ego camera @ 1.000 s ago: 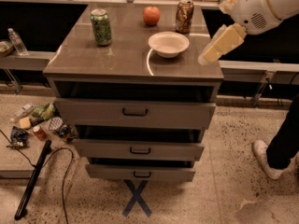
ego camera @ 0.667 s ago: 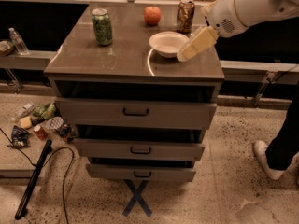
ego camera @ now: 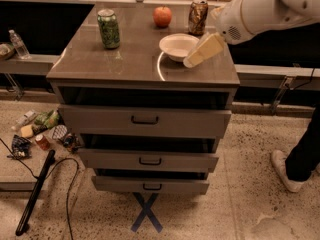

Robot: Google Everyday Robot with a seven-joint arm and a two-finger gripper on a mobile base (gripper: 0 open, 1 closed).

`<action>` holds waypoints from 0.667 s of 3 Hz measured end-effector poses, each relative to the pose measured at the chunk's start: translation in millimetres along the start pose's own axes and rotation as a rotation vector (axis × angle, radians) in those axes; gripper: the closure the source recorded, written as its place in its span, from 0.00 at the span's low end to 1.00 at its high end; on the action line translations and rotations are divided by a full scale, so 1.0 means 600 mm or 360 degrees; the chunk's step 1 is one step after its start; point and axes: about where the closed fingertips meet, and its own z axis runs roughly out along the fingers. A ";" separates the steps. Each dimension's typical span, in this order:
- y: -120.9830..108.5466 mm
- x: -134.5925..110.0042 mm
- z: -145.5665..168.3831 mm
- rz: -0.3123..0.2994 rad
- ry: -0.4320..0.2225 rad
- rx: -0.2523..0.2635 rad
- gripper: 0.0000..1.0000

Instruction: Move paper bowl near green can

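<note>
The paper bowl (ego camera: 178, 46) sits on the brown top of a drawer cabinet (ego camera: 125, 66), toward its right side. An apple (ego camera: 162, 16) stands at the bowl's 11 o'clock and a brown-gold can (ego camera: 198, 17) at its 1 o'clock, both near the back edge and apart from the bowl. The green can (ego camera: 108, 29) stands upright at the bowl's 9 o'clock, well apart, with a stretch of the top between them.

The white arm (ego camera: 260, 9) reaches in from 2 o'clock and slopes down to the left. Its cream gripper (ego camera: 191, 60) points down at the bowl's 4 o'clock rim from above; contact cannot be told, nor whether the gripper is open or closed.

The bowl's inside shows only plain off-white. The cabinet's 3 drawers (ego camera: 145, 120) are each pulled partly out; their insides are too dark to read.

On the floor, scattered litter (ego camera: 42, 131) lies at the cabinet's 9 o'clock, a blue X of tape (ego camera: 146, 213) at its 6 o'clock, and a person's leg and shoe (ego camera: 292, 161) at its 4 o'clock.
</note>
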 end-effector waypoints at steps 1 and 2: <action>-0.037 0.015 0.071 -0.0019 -0.0016 0.0096 0.00; -0.067 0.022 0.138 -0.0073 -0.0004 0.0157 0.07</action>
